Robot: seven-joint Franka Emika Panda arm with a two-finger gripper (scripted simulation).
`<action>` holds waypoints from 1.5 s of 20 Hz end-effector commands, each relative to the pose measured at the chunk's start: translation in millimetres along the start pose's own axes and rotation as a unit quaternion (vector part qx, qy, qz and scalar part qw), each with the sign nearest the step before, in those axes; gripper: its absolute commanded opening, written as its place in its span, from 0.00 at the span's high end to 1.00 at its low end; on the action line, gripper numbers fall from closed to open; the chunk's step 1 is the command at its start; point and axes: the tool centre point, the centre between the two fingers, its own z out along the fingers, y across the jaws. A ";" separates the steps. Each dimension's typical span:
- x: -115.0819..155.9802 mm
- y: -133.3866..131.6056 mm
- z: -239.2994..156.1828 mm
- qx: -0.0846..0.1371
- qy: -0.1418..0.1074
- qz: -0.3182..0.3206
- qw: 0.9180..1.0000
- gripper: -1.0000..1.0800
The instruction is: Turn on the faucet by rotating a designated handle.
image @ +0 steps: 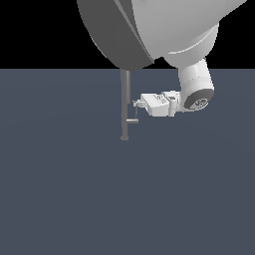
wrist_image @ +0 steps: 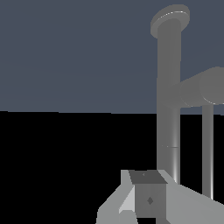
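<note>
The arm fills the top of the exterior view, its big links hiding the faucet's arched top. Below lies the plain blue-grey surface. The faucet stands upright on it near the middle of the view, a slim grey tube. The jaws reach in sideways from the exterior view's right, almost at the tube and just above the handle, a small lever that sticks out of the tube's lower part toward that same right side. Whether the jaws are apart or together I cannot tell: they are too small in the exterior view, and the wrist view shows only part of one finger.

The step in hand looks like getting onto the handle. To do it well, I would lower the jaws until they sit level with the thin bar at the stub's end, keep clear of the tube, then push the bar around the tube's axis in an arc, not in a straight line
</note>
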 end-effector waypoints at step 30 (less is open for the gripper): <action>-2.0 36.3 -0.7 0.007 -0.011 0.009 1.000 1.00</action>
